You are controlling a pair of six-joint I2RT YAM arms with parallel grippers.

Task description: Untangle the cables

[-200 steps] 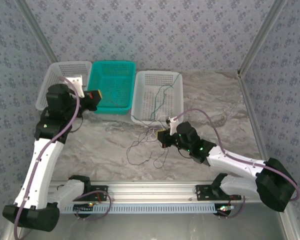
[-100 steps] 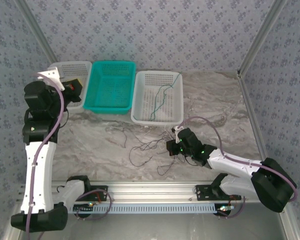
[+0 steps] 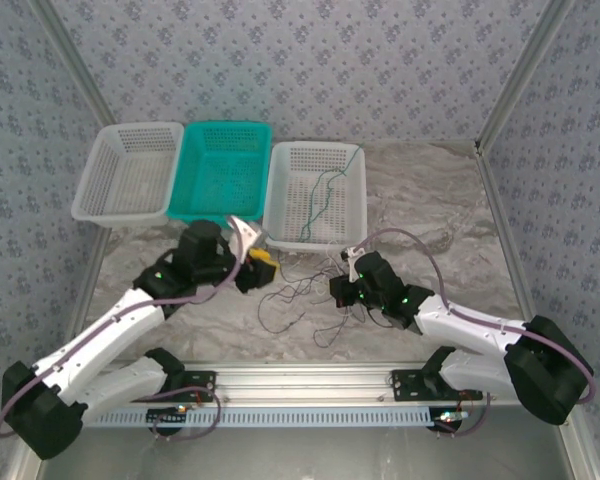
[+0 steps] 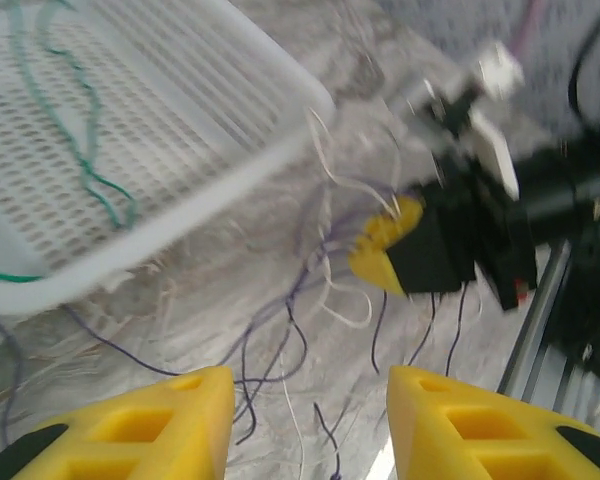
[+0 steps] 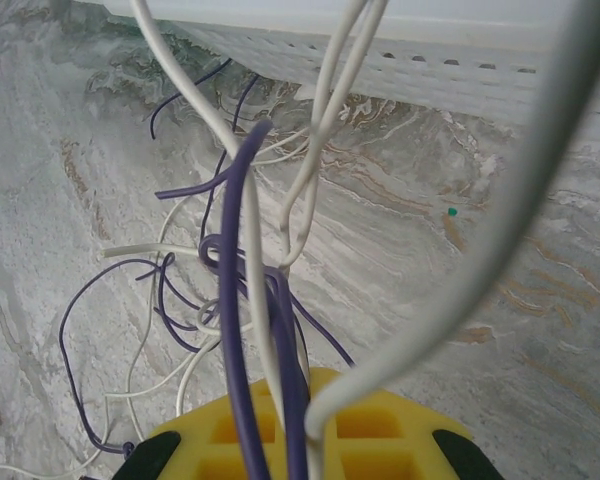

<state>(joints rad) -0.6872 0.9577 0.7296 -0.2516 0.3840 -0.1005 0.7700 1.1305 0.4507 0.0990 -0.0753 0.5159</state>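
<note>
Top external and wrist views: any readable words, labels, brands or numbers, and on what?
None readable. The white baskets, teal basket, cables and marbled table carry no visible text.

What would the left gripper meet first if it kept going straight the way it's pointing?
The left gripper would probably meet the cables on the table first, with the right gripper just beyond; depth is unclear.
</note>
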